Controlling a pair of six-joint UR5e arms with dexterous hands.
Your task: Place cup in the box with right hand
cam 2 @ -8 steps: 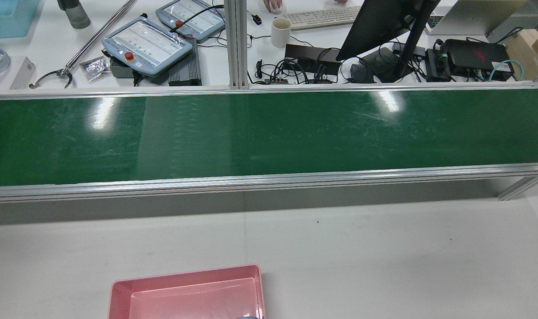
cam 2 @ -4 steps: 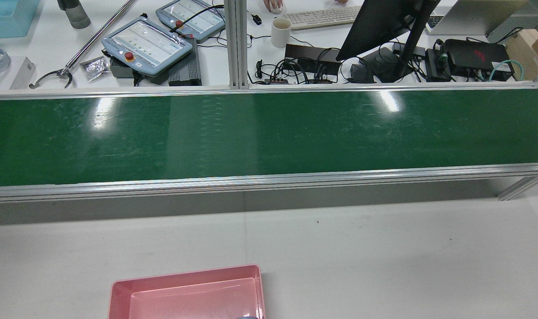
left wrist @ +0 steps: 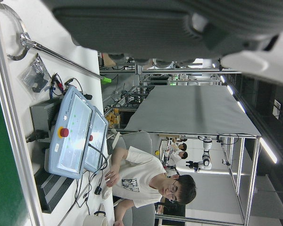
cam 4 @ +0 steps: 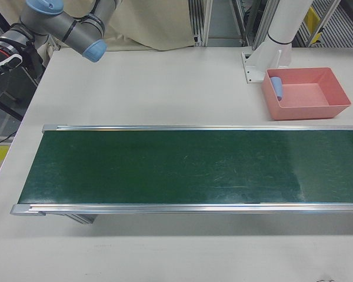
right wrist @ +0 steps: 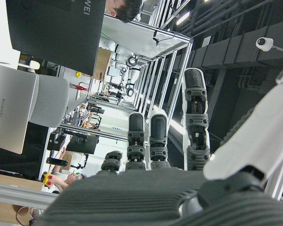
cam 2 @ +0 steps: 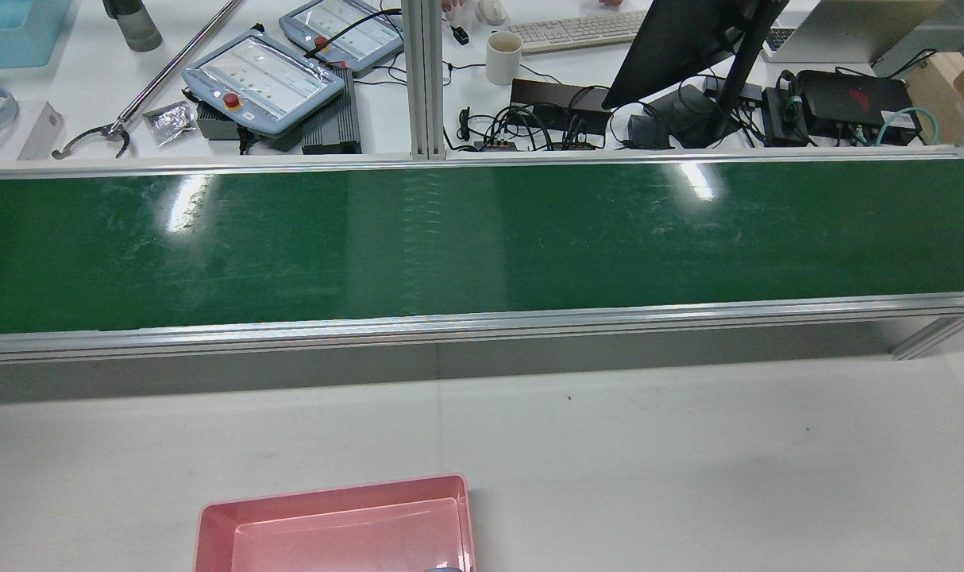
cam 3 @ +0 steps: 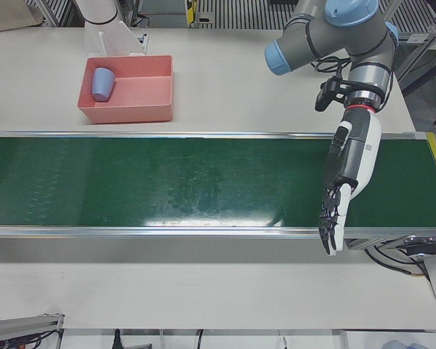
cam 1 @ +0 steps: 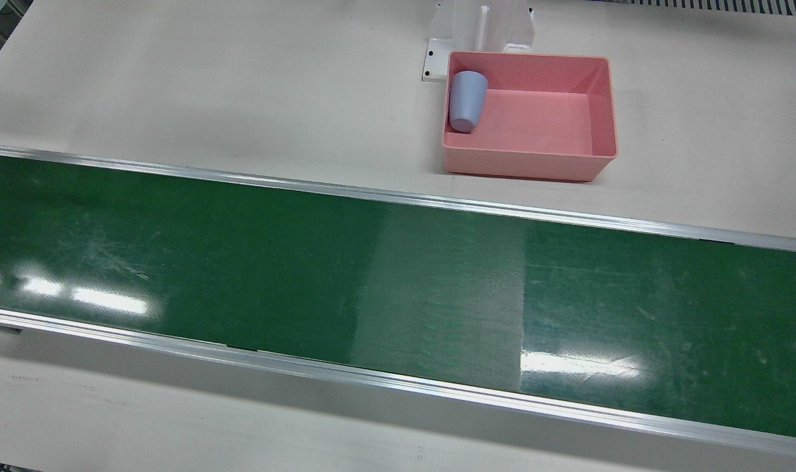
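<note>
A pale blue cup (cam 1: pixel 467 100) lies on its side inside the pink box (cam 1: pixel 529 167), against the wall nearest the white pedestal. The left-front view shows the cup (cam 3: pixel 102 83) in the box (cam 3: pixel 127 115), and so does the right-front view, cup (cam 4: pixel 276 86) in box (cam 4: pixel 309 110). My right hand (right wrist: pixel 155 188) is far from the box, off the belt's end, fingers (right wrist: pixel 195 117) straight and apart, holding nothing; only its arm (cam 4: pixel 65 23) shows in the right-front view. My left hand (cam 3: pixel 345 178) hangs open over the belt's other end, fingers pointing out nearly level.
The green conveyor belt (cam 1: pixel 240 262) runs the table's length between aluminium rails. A white pedestal (cam 1: pixel 480 26) stands right behind the box. Beyond the belt lie teach pendants (cam 2: pixel 264 79), a mug (cam 2: pixel 503 57), cables and a monitor (cam 2: pixel 688 40). A seated person (left wrist: pixel 146 176) is there.
The lighter patch on the belt has shifted to the right in the rear view, so the belt is running. The box and the arms stay put.
</note>
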